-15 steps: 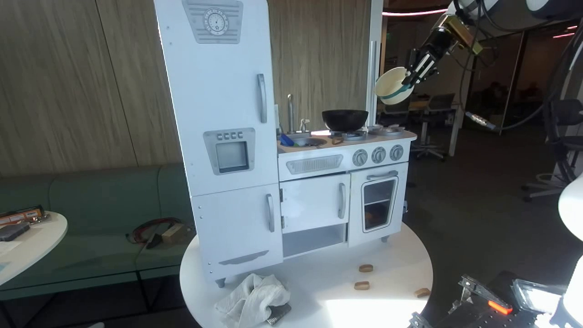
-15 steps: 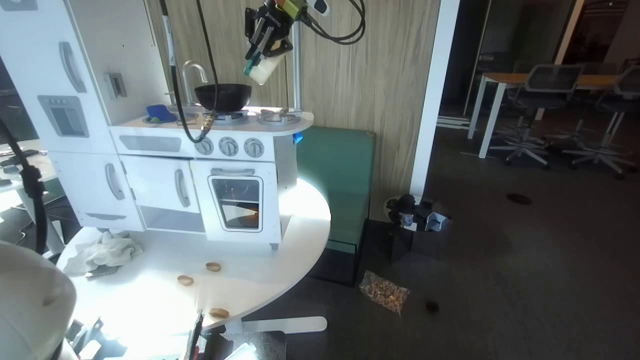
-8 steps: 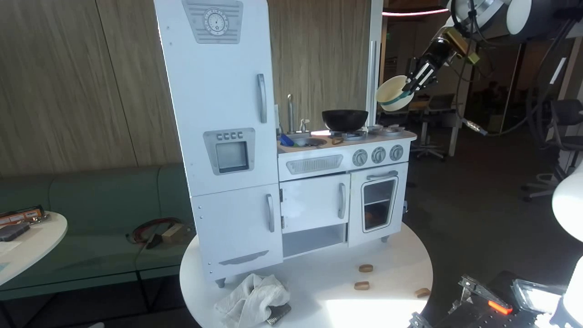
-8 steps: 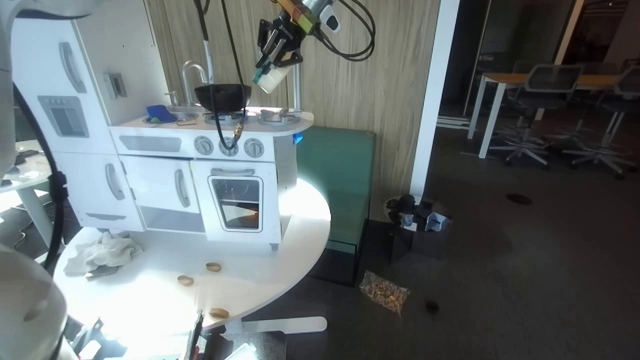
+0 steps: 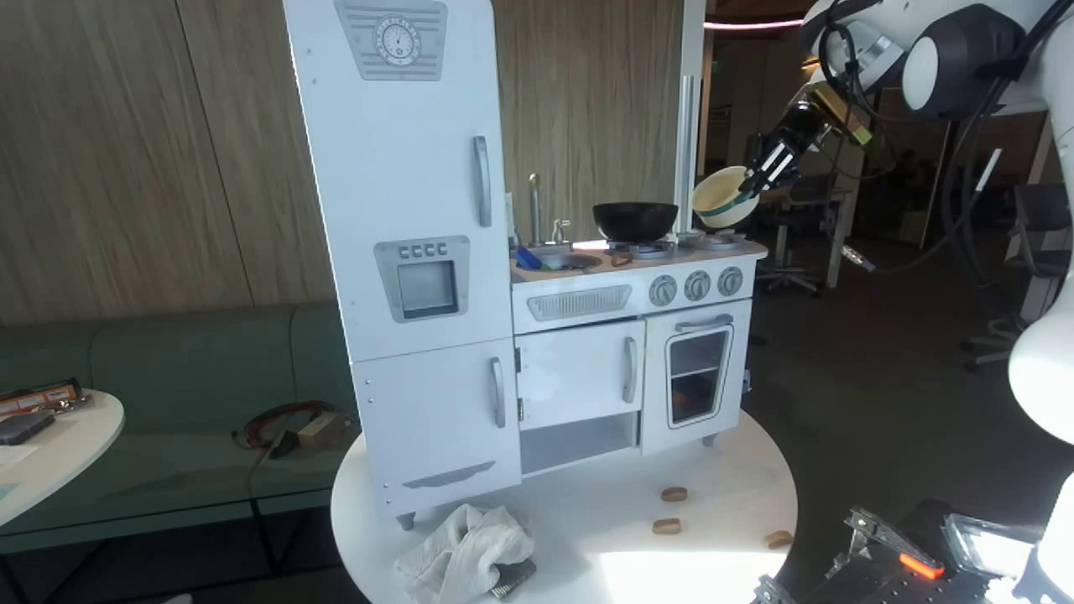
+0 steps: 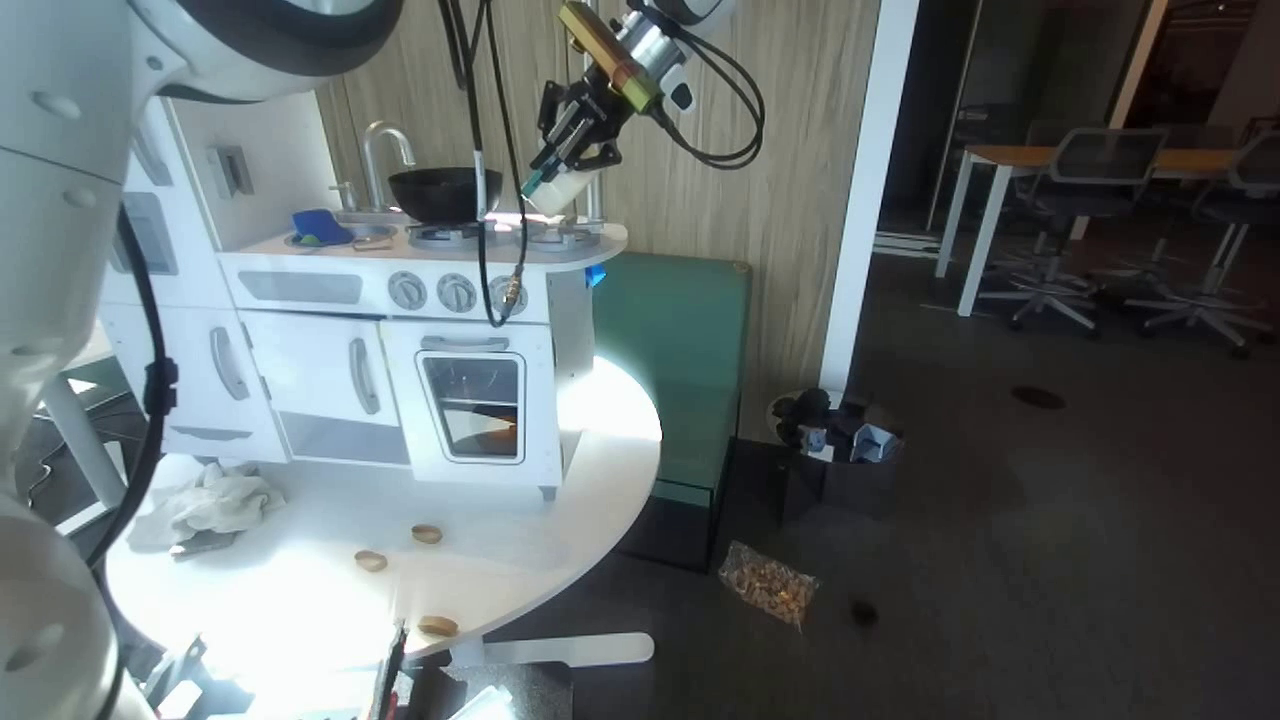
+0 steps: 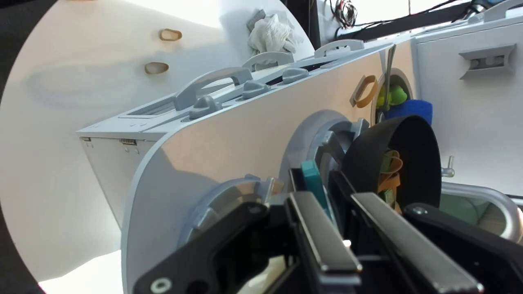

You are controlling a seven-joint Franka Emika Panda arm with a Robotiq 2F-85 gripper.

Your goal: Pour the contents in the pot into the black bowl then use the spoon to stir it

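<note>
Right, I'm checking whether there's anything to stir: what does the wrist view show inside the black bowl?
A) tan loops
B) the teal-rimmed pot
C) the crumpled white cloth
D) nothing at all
A: the wrist view looks into the black bowl, where tan loops show against its dark inner wall.

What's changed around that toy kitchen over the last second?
The pale pot, held tilted by the end effector, has come down in both exterior views; in an exterior view it also shifted to the picture's right. More of the white arm shows. Nothing was picked up or let go. The black bowl and the cloth stayed put.
</note>
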